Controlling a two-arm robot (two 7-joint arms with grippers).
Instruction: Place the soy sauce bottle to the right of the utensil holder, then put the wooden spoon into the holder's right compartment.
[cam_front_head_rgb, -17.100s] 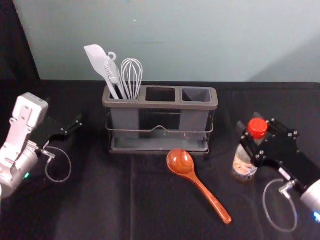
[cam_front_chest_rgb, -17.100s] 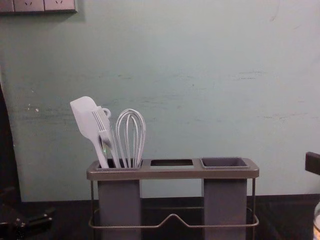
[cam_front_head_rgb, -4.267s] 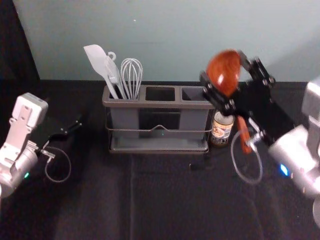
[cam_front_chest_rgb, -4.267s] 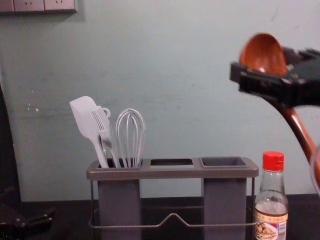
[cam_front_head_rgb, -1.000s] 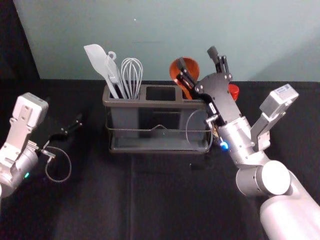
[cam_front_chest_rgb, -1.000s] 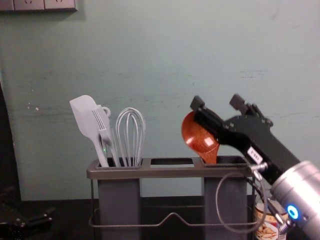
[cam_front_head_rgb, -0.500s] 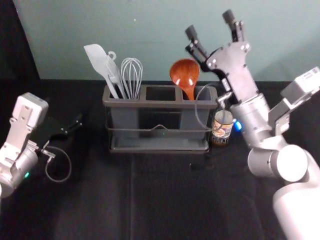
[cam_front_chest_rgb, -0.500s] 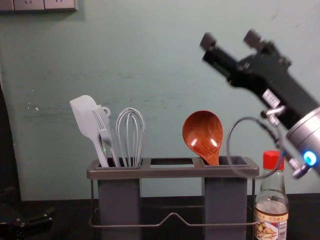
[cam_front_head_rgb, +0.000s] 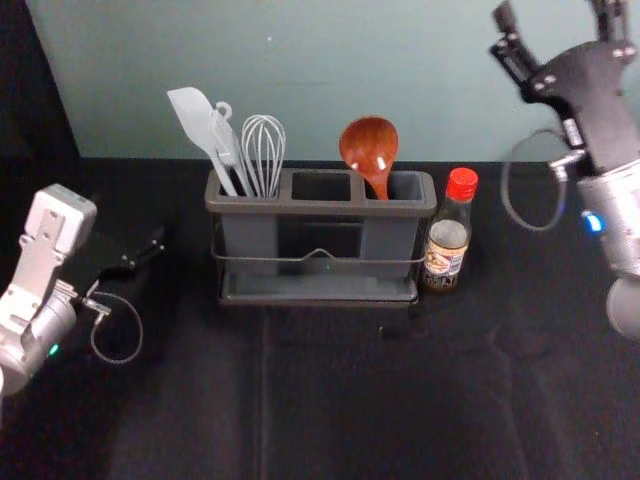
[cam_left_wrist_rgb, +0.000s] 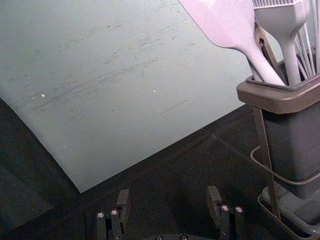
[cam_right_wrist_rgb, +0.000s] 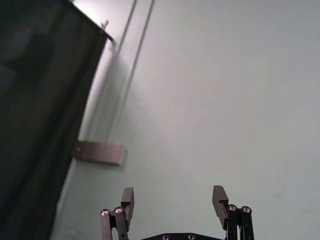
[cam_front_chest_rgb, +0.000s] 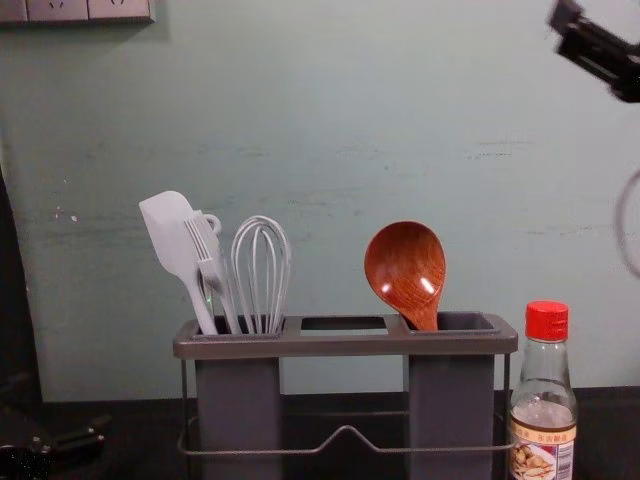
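Spoon (cam_front_head_rgb: 369, 148) Stands in Right Compartment (cam_front_head_rgb: 405, 186), Soy Sauce Bottle (cam_front_head_rgb: 447, 245) at Holder's Side

Bowl up and handle down, the glossy wooden spoon leans toward the middle of the utensil holder (cam_front_head_rgb: 320, 210) from its place in the right-hand slot. Upright just beside the rack's right end, the red-capped bottle shows its label to the head and chest cameras; whether glass and wire frame touch, I cannot tell.

My right gripper (cam_front_head_rgb: 553, 12) is raised at the upper right of the head view, well apart from spoon and bottle, and tilted up in front of the pale wall (cam_front_head_rgb: 330, 60). My right wrist view shows its two fingers spread wide. Part of it also enters the chest view at the upper right edge.

My left gripper (cam_front_head_rgb: 150, 250) is parked low over the dark tabletop (cam_front_head_rgb: 180, 390), off the rack's left side, its fingers wide apart in my left wrist view. Near it, a white spatula (cam_front_head_rgb: 200, 125) and a wire whisk (cam_front_head_rgb: 264, 155) stand together in the left compartment (cam_front_head_rgb: 250, 197).
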